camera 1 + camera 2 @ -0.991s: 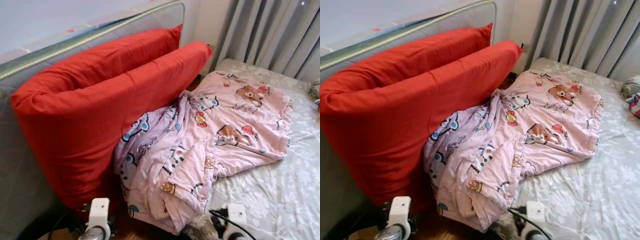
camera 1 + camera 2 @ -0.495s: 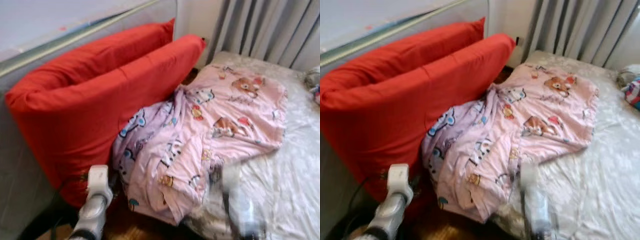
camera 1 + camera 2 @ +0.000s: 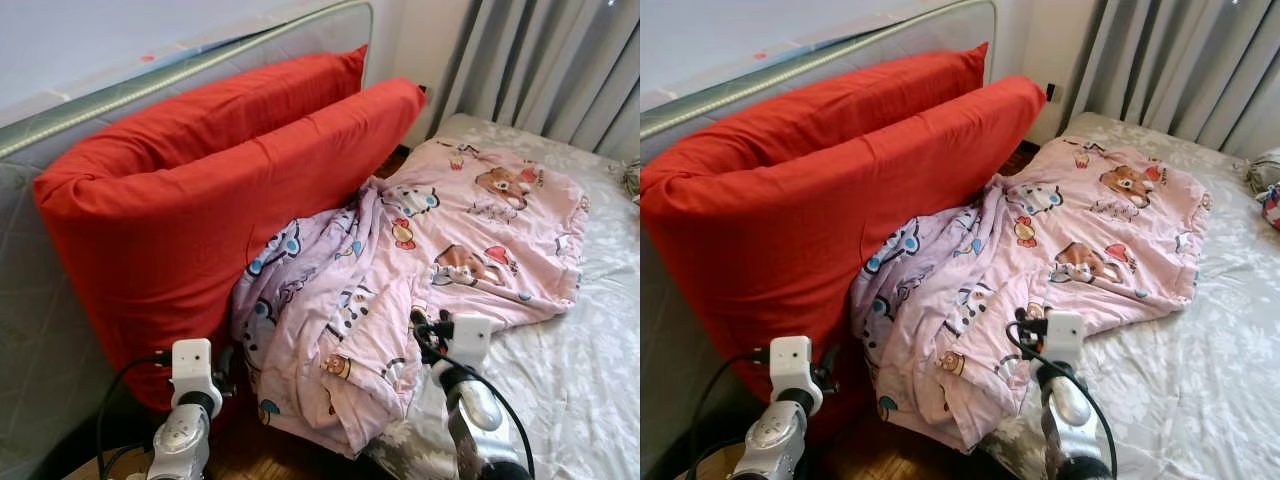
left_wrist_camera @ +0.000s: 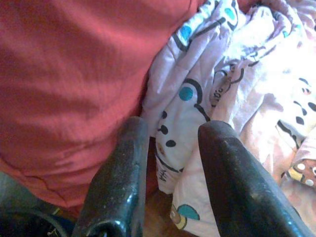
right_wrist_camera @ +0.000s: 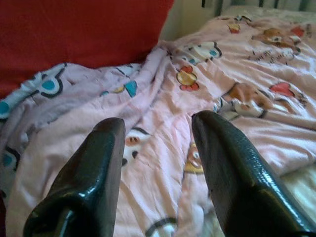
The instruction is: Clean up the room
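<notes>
A pink cartoon-print blanket lies crumpled on the bed, its near end hanging over the bed's edge against a big red folded cushion. My left gripper is open, low down where the blanket's hanging end meets the red cushion; in the left eye view the left gripper sits beside the cushion's lower corner. My right gripper is open just above the blanket's near folds, with nothing between its fingers. Seen from the head, the right gripper is at the blanket's front edge.
The bed has a pale floral sheet. The red cushion leans on a grey padded board at the left. Grey curtains hang behind. A bundle of fabric lies at the far right. Dark wooden floor shows below.
Both arms have risen into view. The right gripper moved up to the blanket's near edge, the left to the cushion's lower corner. The camera shifted slightly.
</notes>
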`<state>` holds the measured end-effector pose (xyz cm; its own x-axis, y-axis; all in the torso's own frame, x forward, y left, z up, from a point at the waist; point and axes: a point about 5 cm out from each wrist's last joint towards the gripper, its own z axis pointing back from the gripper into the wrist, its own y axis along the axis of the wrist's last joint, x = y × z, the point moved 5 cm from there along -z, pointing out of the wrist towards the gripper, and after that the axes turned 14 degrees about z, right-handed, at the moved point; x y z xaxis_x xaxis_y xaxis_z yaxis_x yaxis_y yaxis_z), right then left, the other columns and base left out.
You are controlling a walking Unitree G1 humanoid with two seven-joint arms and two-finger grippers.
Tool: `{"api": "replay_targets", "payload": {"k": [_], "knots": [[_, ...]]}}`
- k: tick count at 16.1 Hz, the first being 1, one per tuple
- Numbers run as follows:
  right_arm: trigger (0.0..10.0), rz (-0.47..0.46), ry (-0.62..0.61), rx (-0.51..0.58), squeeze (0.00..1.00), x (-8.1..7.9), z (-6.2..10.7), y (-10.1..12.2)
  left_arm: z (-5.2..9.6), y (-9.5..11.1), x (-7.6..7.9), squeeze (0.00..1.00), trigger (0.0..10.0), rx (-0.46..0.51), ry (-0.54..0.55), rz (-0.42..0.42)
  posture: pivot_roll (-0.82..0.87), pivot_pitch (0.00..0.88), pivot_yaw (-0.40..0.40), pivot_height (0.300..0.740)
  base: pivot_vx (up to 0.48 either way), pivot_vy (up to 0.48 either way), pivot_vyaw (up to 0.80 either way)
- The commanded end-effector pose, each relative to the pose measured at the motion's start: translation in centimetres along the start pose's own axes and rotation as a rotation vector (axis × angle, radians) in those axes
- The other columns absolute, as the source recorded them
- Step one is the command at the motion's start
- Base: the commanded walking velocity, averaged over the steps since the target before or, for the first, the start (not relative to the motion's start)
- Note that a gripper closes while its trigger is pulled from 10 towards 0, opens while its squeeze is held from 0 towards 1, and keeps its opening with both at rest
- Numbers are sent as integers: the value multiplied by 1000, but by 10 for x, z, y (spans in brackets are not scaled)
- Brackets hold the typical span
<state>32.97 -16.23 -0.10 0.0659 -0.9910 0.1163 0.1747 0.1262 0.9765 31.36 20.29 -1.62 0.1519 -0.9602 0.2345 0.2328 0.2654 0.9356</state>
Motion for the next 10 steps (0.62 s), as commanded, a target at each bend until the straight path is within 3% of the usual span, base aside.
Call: {"api": "replay_targets", "payload": {"k": [1, 3, 6, 10], "knots": [[10000, -5, -6, -31, 0, -2, 5, -9, 3, -5, 1, 0, 10000, -10, -7, 6, -120, 10, -53, 740, 0, 0, 0], [10000, -3, 2, -32, 0, -8, 4, -9, 2, -6, 9, 0, 10000, -25, -59, -3, -137, 1, -53, 740, 0, 0, 0], [10000, 13, 2, -56, 0, -11, 0, -8, -2, 7, -3, 0, 10000, -1, -46, 2, -113, 0, -56, 740, 0, 0, 0], [10000, 25, 38, -59, 0, -21, 1, -9, -2, 3, 5, 0, 10000, -8, -54, 13, -117, 0, -60, 690, 0, 0, 0]]}}
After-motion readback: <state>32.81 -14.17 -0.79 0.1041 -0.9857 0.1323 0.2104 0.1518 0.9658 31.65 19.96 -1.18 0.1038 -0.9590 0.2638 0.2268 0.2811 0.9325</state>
